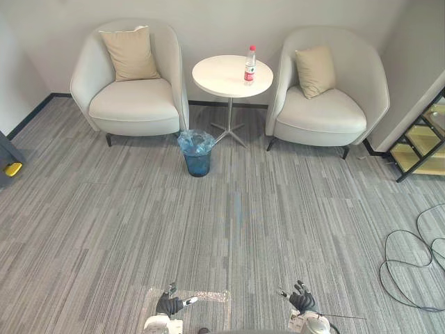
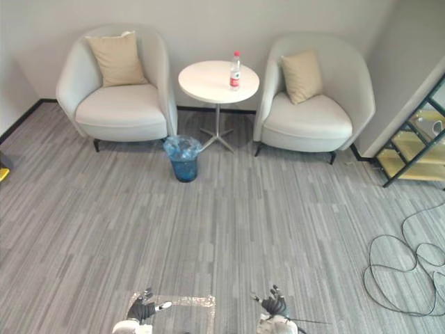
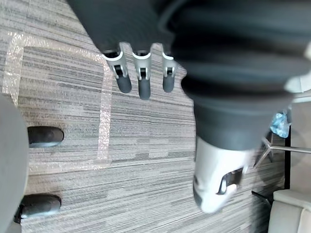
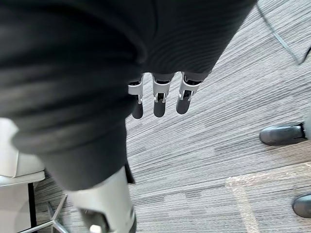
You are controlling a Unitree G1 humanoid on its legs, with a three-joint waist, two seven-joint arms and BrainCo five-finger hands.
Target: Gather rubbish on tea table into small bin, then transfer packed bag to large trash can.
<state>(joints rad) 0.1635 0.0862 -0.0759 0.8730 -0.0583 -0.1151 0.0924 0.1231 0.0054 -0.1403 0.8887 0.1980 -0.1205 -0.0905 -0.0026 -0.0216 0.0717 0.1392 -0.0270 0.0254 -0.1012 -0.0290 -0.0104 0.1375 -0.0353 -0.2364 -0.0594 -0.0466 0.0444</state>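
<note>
A clear plastic bottle (image 1: 249,65) with a red cap and red label stands upright on the round white tea table (image 1: 221,78) between two armchairs. On the carpet left of the table's foot sits a small blue bin (image 1: 197,153) lined with a blue bag. My left hand (image 1: 169,303) and right hand (image 1: 302,300) hang low at the near edge, far from the table, both with relaxed straight fingers (image 3: 140,73) and nothing in them. The right hand's fingers (image 4: 159,99) point at bare carpet.
Two pale armchairs (image 1: 132,83) (image 1: 327,90) with beige cushions flank the table. A black-framed shelf (image 1: 424,139) stands at the right wall. A dark object with a yellow part (image 1: 10,165) sits at the left edge. A taped rectangle (image 1: 186,306) marks the carpet near me.
</note>
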